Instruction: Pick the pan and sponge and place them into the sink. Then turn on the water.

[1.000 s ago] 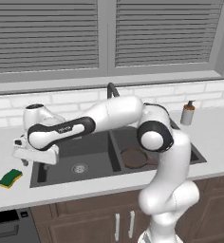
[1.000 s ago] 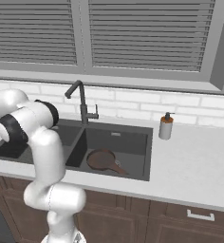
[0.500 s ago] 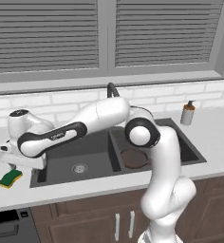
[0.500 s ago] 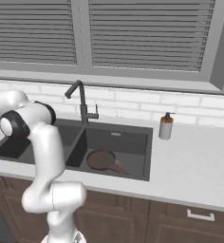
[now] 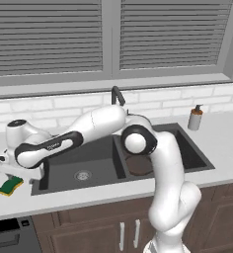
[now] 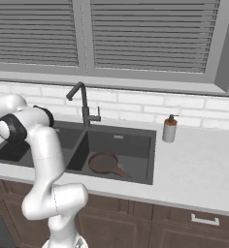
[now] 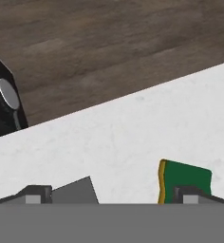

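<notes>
Two fingers of my gripper stand wide apart with nothing between them, low over the white counter. The sponge lies flat on that counter, green side up with its yellow edge showing, and it sits right at one of my fingertips rather than midway between the two, so I judge I need to shift sideways before I close. From the left base view my hand hangs just above the sponge, which rests close to the counter's front edge, just beside the left rim of the sink.

My arm reaches far out to my left and low, the forearm stretched across the left basin and the wrist bent so the fingers point down at the counter. That long, low reach is needed because the sponge sits well off to one side of my base.

The pan already lies in the right basin, handle toward the front, so that part looks done. The faucet stands behind the divider with no stream coming from it; the water is not yet on. A soap bottle stands on the counter to the right of the sink
</notes>
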Tool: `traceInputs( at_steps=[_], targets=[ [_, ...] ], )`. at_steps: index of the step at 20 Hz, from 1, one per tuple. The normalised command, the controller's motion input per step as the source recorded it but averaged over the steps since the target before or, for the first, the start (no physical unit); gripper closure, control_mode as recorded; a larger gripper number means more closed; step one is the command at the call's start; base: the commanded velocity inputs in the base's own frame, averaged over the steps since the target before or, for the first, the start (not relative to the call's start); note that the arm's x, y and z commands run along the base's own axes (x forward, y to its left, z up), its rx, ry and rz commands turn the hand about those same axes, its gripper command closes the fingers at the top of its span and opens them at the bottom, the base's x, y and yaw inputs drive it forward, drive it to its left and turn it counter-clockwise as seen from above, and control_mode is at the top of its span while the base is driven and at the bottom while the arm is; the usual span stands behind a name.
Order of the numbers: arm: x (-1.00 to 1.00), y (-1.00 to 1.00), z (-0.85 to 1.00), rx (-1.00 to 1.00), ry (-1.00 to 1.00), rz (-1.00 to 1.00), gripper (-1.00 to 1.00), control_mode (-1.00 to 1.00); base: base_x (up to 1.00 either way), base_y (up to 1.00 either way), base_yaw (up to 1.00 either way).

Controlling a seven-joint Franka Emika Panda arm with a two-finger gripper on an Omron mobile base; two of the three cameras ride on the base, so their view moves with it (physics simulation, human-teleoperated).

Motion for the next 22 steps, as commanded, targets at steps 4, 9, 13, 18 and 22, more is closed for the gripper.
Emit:
traceInputs(
  at_steps=[4,9,13,18,22],
  targets=[
    [0.05,0.06,-0.27,0.09,-0.13,0.0,-1.0,-1.0,0.0,0.0,0.0],
    [0.06,0.21,-0.12,0.07,-0.22,0.0,-1.0,-1.0,0.0,0.0,0.0],
    [0.1,0.26,-0.18,0.04,-0.12,0.0,-1.0,-1.0,0.0,0.0,0.0],
    [0.27,0.23,-0.08,0.03,-0.03,0.03,-1.0,-1.0,0.0,0.0,0.0],
    [0.33,0.2,-0.02,0.02,-0.01,0.04,-1.0,-1.0,0.0,0.0,0.0]
  ],
)
